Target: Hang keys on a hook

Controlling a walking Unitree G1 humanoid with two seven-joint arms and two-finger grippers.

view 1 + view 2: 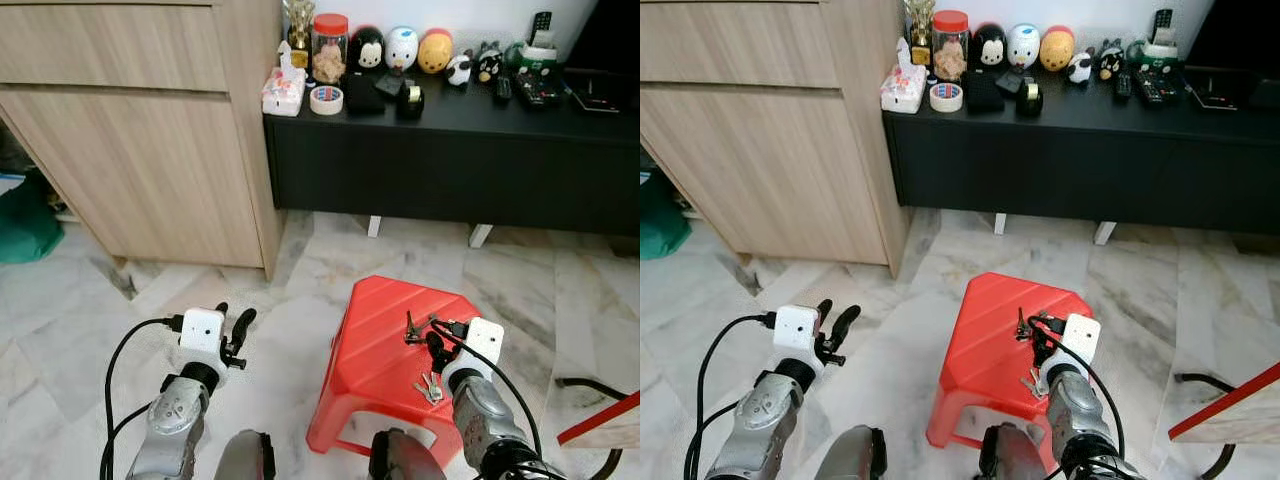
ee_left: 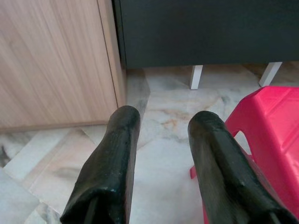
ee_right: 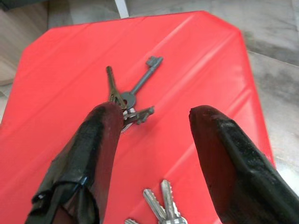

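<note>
Right gripper [image 3: 154,154], fingers spread wide and grasping nothing, poised above the red stool [image 1: 380,350]. Two sets of keys lie on the seat: dark keys [image 3: 128,95] beside one finger, silver keys [image 3: 161,205] beneath. Task barely begun: pickup and hanging remain. Left gripper [image 1: 238,335] hovers parted, empty.
</note>
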